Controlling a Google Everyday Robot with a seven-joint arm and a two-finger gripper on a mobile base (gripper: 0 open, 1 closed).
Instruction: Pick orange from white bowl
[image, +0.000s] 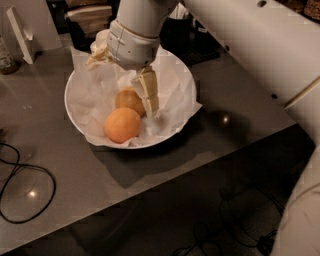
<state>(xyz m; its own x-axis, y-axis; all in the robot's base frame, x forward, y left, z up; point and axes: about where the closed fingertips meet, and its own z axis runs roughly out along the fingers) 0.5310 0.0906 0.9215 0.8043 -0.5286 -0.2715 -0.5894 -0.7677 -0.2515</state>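
The wide white bowl (75, 107), lined with crinkled white paper, sits on the grey table. Two oranges lie in it: the front orange (122, 125) and, touching it from behind, the rear orange (128, 99). My gripper (148, 106) reaches down into the bowl from above. Its cream-coloured end hovers above and beside the rear orange's right side. The white wrist above hides the back of the bowl and part of the gripper.
The table's front edge runs diagonally below the bowl, with dark floor and cables beyond it. A black cable (27, 192) loops on the table at the left. A white stand (20, 35) is at the back left, and dark items stand behind the bowl.
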